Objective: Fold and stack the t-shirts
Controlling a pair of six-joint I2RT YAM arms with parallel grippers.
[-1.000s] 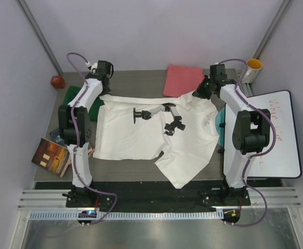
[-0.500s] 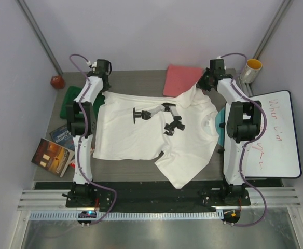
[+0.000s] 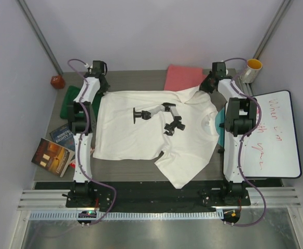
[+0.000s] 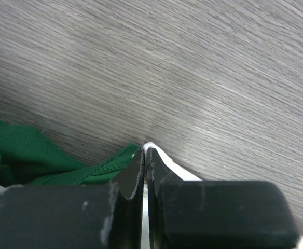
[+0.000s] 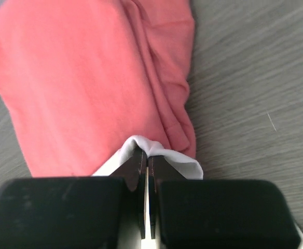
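The large white t-shirt (image 3: 136,137), printed with a black figure, lies spread across the middle of the table. My left gripper (image 3: 100,87) is shut on its far left edge; a sliver of white cloth (image 4: 178,170) shows at the tips (image 4: 145,150). My right gripper (image 3: 207,85) is shut on the shirt's far right edge, white fabric (image 5: 180,162) bunched over the tips (image 5: 147,154). The coral-pink t-shirt (image 3: 182,79) lies folded at the far edge, right under the right gripper (image 5: 89,78). The dark green t-shirt (image 3: 70,101) lies folded at the left (image 4: 27,150).
Books (image 3: 51,155) lie at the table's left front corner. A red object (image 3: 57,81) sits at the far left. A yellow mug (image 3: 253,66) and a whiteboard (image 3: 276,137) stand on the right. A teal sheet (image 3: 220,124) peeks out from under the white shirt's right side.
Both arms have stretched toward the far edge, pulling the white shirt's far edge back and flatter. The right gripper now reaches over the pink shirt's corner.
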